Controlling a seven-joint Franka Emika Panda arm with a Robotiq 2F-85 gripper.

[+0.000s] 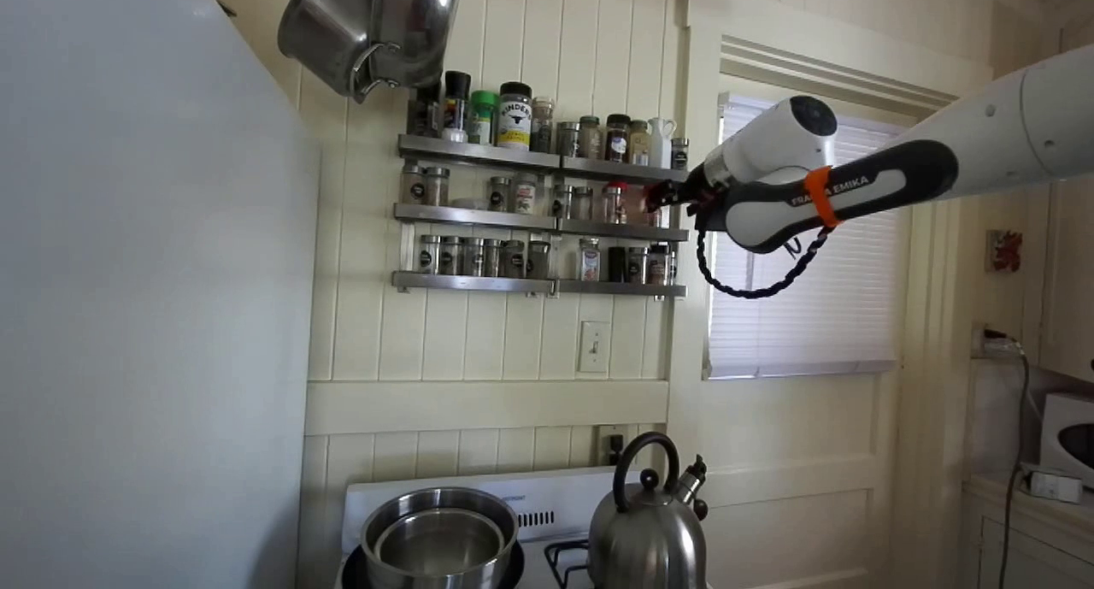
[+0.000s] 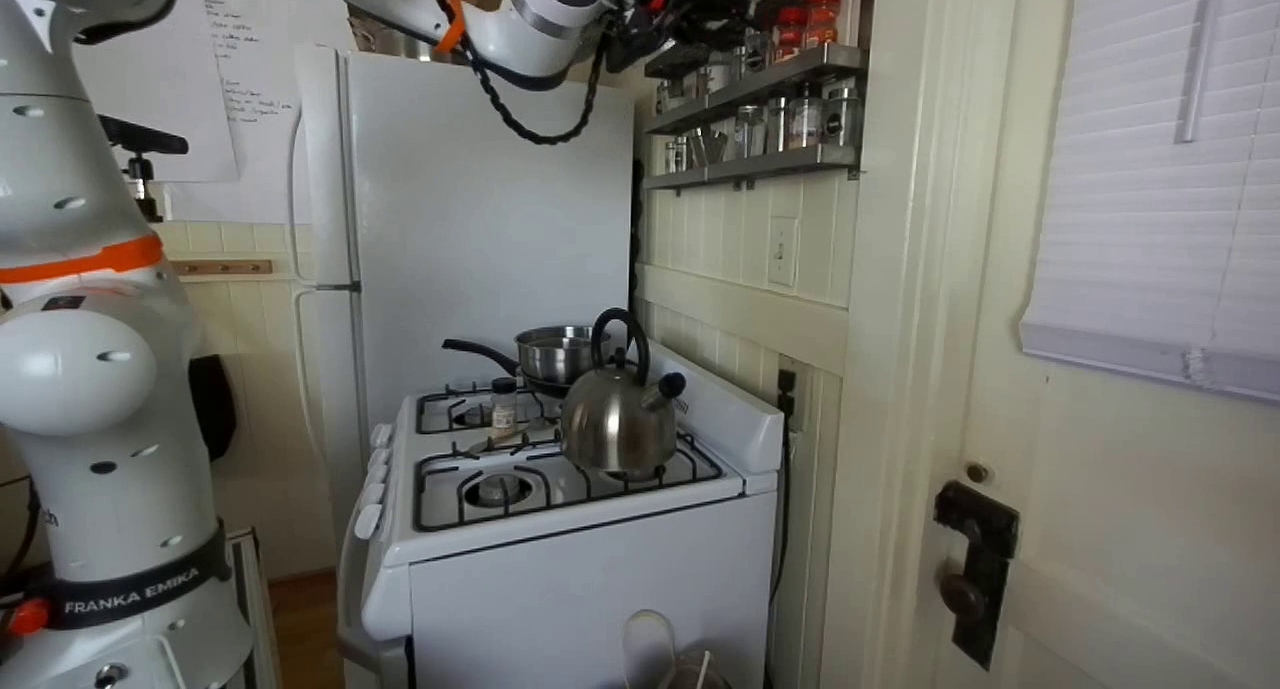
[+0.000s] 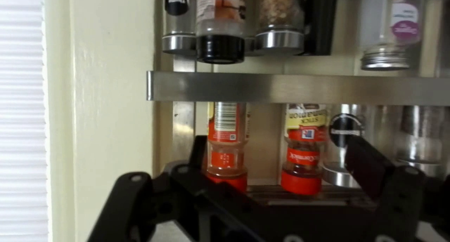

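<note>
- Wrist view, upside down: the claw stands wide, its fingers well apart and gripping nothing.
- Between them, as seen from there, show a barcode bottle and a cinnamon jar, both red-capped, on the middle shelf.
- One finger overlaps the edge of the barcode bottle in that view; whether it touches cannot be told.
- Just beside the cinnamon jar stands a black-label jar with a silver lid, near the opposite finger.
- On the lower shelf stand a thyme jar and a black-capped bottle, among others.
- In an exterior view the arm reaches in from the right edge, in front of a blind.
- There, the top shelf carries a green-capped bottle and a white jug; metal pots hang nearby.
- In both exterior views a kettle stands on the stove, near a pan.
- In an exterior view a small jar also stands on the stove, before a white fridge.
</note>
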